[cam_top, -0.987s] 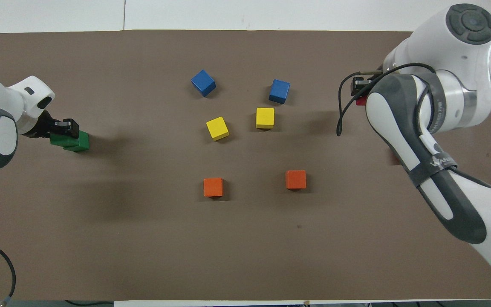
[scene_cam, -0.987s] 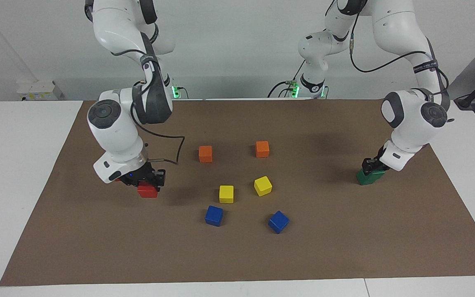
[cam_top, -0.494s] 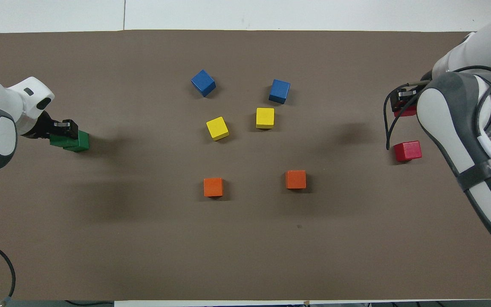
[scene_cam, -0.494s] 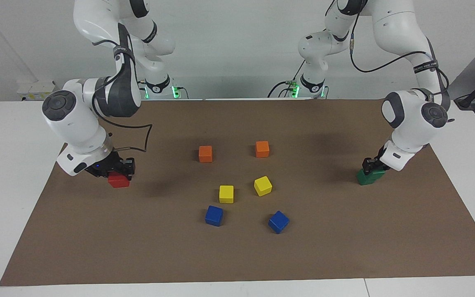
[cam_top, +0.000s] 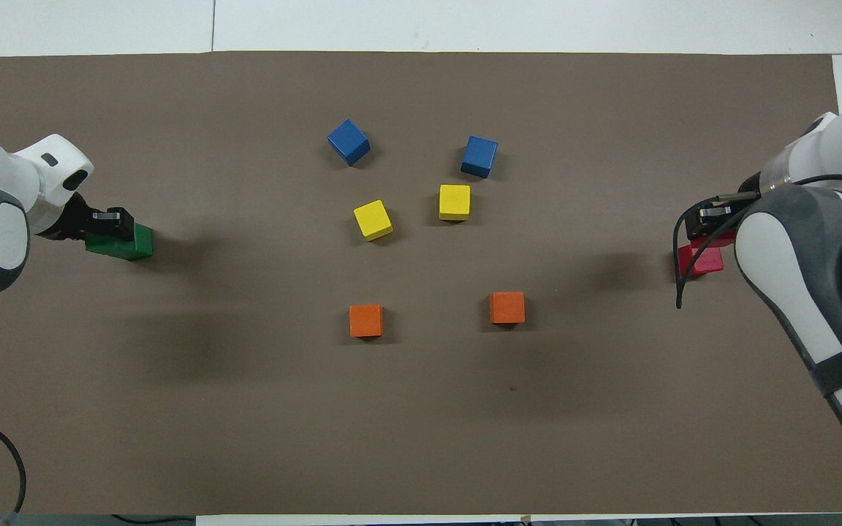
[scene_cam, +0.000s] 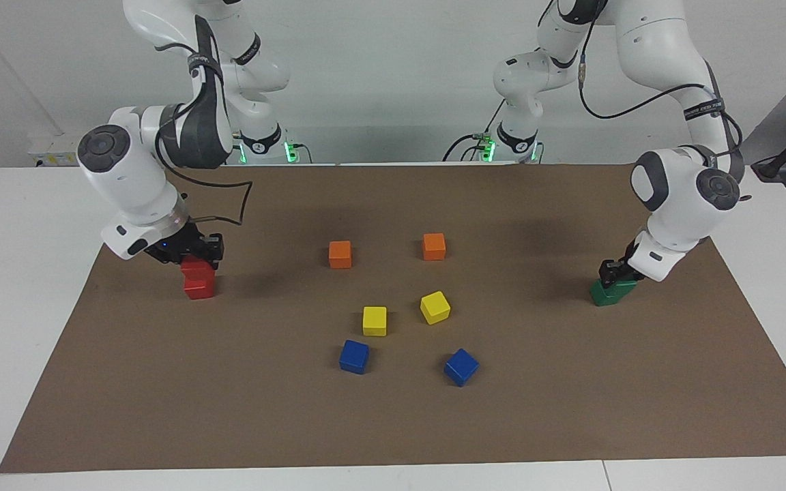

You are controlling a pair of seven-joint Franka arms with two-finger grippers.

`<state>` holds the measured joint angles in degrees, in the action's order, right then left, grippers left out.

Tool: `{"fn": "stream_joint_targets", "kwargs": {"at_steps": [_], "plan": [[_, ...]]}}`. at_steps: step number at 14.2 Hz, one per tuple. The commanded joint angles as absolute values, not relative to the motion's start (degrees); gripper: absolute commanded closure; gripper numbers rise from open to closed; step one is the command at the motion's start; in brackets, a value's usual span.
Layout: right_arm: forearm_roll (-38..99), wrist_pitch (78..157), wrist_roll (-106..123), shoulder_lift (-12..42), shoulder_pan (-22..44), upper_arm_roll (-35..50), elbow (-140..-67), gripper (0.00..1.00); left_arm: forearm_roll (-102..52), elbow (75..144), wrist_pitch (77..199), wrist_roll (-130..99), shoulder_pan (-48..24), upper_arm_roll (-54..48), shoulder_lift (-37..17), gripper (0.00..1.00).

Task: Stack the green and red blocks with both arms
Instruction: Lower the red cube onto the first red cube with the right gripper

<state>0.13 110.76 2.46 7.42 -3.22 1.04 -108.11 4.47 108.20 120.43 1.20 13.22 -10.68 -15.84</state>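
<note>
My right gripper (scene_cam: 195,258) is shut on a red block (scene_cam: 196,271) at the right arm's end of the brown mat. That block is held in the air above a second red block (scene_cam: 200,290). In the overhead view the right gripper (cam_top: 710,223) covers most of the red pair (cam_top: 702,261). At the left arm's end my left gripper (scene_cam: 615,273) is shut on a green block that rests over another green block (scene_cam: 610,294). From overhead the left gripper (cam_top: 110,223) hides part of the green blocks (cam_top: 132,245), which read as one mass.
In the middle of the brown mat (scene_cam: 570,409) stand two orange cubes (scene_cam: 340,254) (scene_cam: 434,246), two yellow cubes (scene_cam: 374,320) (scene_cam: 435,307) and two blue cubes (scene_cam: 354,356) (scene_cam: 461,366). White table borders the mat.
My right gripper carried its red block toward the right arm's end of the table and brought it above the second red block. The left gripper's green block shifted slightly into line with the lower one.
</note>
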Motion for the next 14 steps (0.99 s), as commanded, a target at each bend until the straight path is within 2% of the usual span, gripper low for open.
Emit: {"fn": "stream_joint_targets", "kwargs": {"at_steps": [1, 4, 8, 9, 10, 11, 12, 14], "plan": [[0.09, 114.60, 4.83, 3.35, -6.32, 1.76, -115.64, 1.00, 5.10, 111.18, 122.08, 0.10, 13.80, -10.99, -13.97, 1.00], [0.09, 117.68, 5.88, 1.85, -7.73, 1.76, -119.52, 1.00, 5.10, 111.18, 122.61, -2.11, 13.19, -10.99, -14.15, 1.00], [0.09, 119.17, 7.56, 2.28, -8.79, 1.76, -119.88, 1.00, 5.10, 111.18, 123.13, -2.28, 13.53, -10.90, -14.33, 1.00], [0.09, 119.53, 7.82, 2.55, -8.79, 1.67, -119.88, 1.00, 5.10, 111.18, 123.13, -2.20, 13.62, -10.90, -14.33, 0.97], [0.09, 119.71, 8.78, 2.81, -8.88, 1.67, -119.88, 1.00, 5.10, 111.18, 123.22, -2.20, 13.71, -10.90, -14.41, 0.80], [0.00, 120.23, 9.75, 3.25, -8.88, 1.67, -119.88, 1.00, 5.10, 111.18, 123.40, -2.20, 13.71, -10.90, -14.50, 0.26], [0.00, 121.28, 10.28, 3.51, -8.88, 1.67, -119.88, 1.00, 5.10, 111.18, 123.66, -2.20, 13.62, -10.90, -14.50, 0.00], [-0.17, 121.64, 11.07, 4.13, -8.88, 1.67, -119.88, 1.00, 5.10, 111.27, 123.66, -2.20, 13.71, -10.90, -14.50, 0.00]]}}
